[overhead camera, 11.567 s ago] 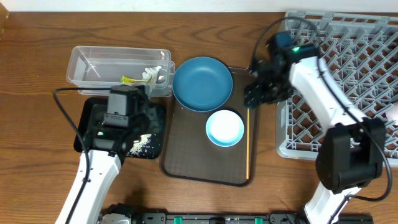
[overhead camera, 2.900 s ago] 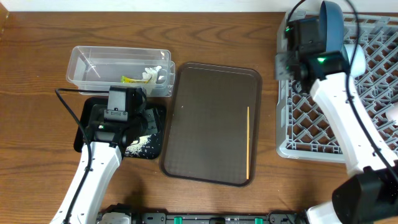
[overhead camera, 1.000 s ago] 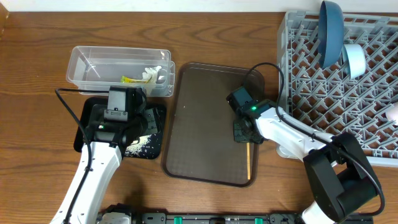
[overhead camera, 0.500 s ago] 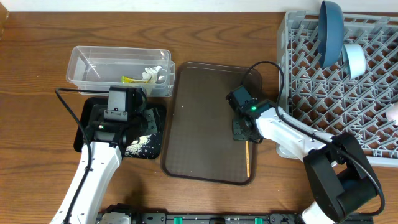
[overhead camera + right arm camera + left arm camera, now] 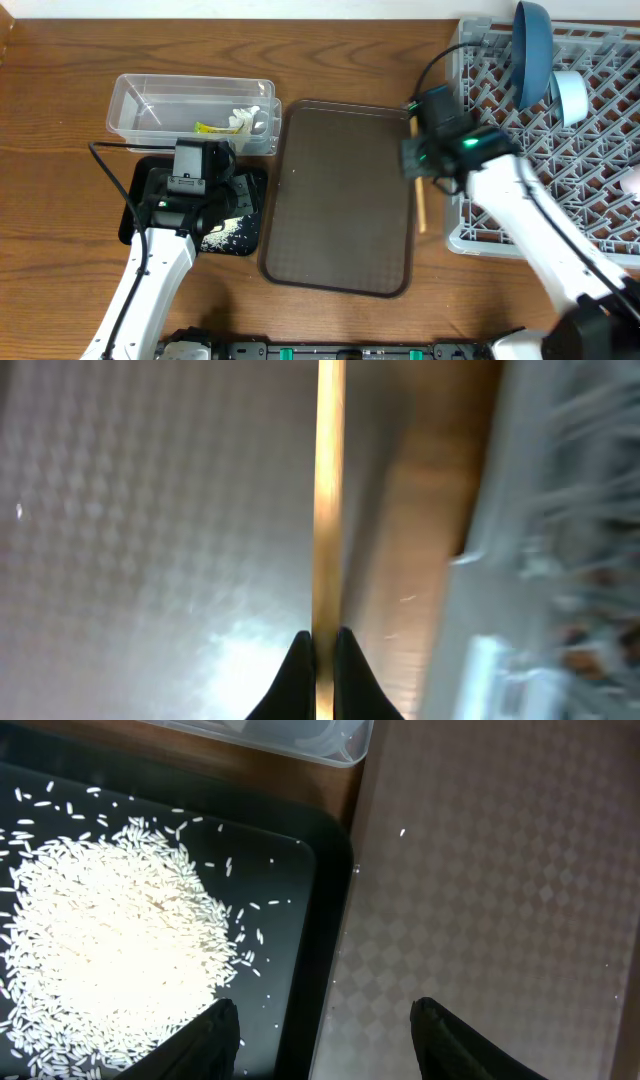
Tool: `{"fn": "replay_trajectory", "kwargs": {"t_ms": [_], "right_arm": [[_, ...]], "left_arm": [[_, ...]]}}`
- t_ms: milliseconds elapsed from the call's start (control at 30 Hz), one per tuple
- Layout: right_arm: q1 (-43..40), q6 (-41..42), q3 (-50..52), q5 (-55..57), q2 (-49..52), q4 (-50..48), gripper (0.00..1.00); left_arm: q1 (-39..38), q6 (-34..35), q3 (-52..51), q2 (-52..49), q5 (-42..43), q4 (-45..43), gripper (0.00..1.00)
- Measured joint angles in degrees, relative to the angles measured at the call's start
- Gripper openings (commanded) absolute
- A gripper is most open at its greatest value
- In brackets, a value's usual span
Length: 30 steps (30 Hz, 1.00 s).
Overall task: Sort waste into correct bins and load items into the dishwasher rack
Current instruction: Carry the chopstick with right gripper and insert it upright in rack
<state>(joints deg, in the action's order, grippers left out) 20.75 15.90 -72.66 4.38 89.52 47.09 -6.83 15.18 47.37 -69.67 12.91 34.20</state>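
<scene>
My right gripper (image 5: 417,166) (image 5: 322,645) is shut on the thin wooden stick (image 5: 421,208) (image 5: 328,490), held lifted along the right edge of the brown tray, just left of the grey dishwasher rack (image 5: 452,238) (image 5: 560,510). In the rack a dark blue dish (image 5: 530,50) stands on edge with a pale bowl (image 5: 570,95) beside it. My left gripper (image 5: 195,192) (image 5: 325,1025) hangs open over the black tray's (image 5: 148,205) (image 5: 300,920) right rim, beside the rice grains (image 5: 232,230) (image 5: 110,950). The clear tub (image 5: 135,105) holds a yellow-green wrapper (image 5: 210,127) and a white tissue (image 5: 245,118).
The flat brown serving tray (image 5: 340,200) (image 5: 500,900) (image 5: 150,510) lies between the bins and the rack. A few stray grains lie on it near the black tray. A pale round thing (image 5: 630,182) shows at the rack's right edge.
My right gripper has closed on the stick, lifted it off the brown tray and carried it up and right toward the rack. The left arm has not moved.
</scene>
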Motion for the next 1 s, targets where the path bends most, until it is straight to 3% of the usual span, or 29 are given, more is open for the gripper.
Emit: {"fn": "replay_trajectory", "kwargs": {"t_ms": [433, 1000], "right_arm": [[-16.0, -4.4, -0.4, 2.7, -0.7, 3.5, 0.01], [-17.4, -4.8, 0.2, 0.3, 6.1, 1.2, 0.05]], "left_arm": [[0.0, 0.0, 0.0, 0.0, 0.0, 0.0, 0.58], [0.0, 0.0, 0.0, 0.0, 0.0, 0.0, 0.58]]}}
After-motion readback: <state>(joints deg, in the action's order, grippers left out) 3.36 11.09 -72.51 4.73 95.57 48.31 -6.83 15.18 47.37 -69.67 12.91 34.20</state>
